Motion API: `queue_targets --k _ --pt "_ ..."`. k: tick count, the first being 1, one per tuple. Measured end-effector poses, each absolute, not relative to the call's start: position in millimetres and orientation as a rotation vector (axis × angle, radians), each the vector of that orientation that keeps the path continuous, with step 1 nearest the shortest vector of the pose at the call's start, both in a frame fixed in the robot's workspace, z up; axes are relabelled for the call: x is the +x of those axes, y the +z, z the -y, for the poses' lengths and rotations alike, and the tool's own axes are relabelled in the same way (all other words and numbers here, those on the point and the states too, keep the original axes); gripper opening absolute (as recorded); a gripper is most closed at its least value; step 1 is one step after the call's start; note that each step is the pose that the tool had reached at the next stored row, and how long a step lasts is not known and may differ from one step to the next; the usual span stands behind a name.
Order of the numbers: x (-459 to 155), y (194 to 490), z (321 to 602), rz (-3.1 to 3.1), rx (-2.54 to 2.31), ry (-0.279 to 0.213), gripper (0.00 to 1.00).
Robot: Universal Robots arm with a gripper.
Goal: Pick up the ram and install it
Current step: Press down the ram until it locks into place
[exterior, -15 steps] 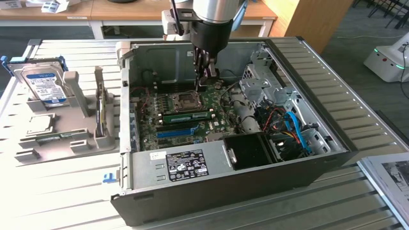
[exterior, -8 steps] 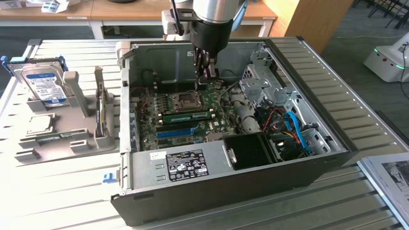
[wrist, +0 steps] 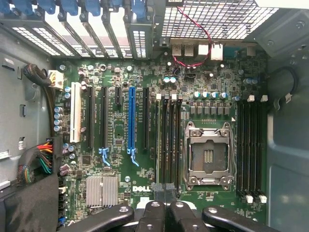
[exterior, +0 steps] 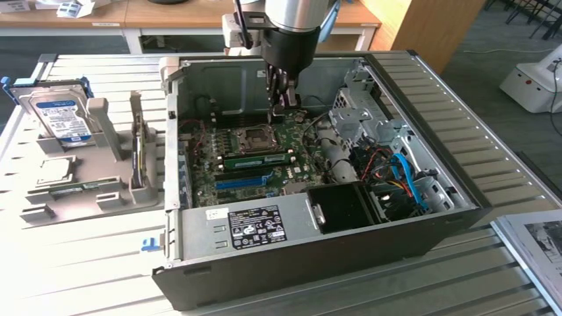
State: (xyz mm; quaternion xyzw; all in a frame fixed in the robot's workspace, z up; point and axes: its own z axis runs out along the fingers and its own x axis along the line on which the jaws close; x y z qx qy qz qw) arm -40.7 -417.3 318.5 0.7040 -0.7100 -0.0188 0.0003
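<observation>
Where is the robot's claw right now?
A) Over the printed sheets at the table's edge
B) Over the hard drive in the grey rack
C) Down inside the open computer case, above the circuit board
C: the gripper is down inside the open computer case, above the motherboard close to the CPU socket. The hard drive stands apart, toward the exterior view's left.

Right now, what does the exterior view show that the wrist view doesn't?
Exterior view: hard drive on the grey stand, power supply label, slatted table, the ram's green face beside the CPU socket. Wrist view: silver heatsink, white slot, red cable at the rear grille. Both: CPU socket, blue slot, the shut claw over the motherboard.
</observation>
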Motion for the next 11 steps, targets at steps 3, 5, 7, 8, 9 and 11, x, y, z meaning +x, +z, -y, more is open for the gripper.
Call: queue_targets --k 3,5,7,8,9,11 --pt "-40.0 318.4 417.3 2.230 2.211 -0.059 0.10" --pt "-38.8 318.5 417.3 2.230 2.211 -0.059 0.10" --pt "-37.1 318.5 417.3 2.230 2.211 -0.059 0.10" --pt "-36.2 318.5 417.3 2.230 2.211 -0.059 0.10" --pt "-35.4 318.5 417.3 2.230 2.211 -0.059 0.10" --pt "-33.3 318.5 417.3 2.230 2.211 -0.059 0.10"
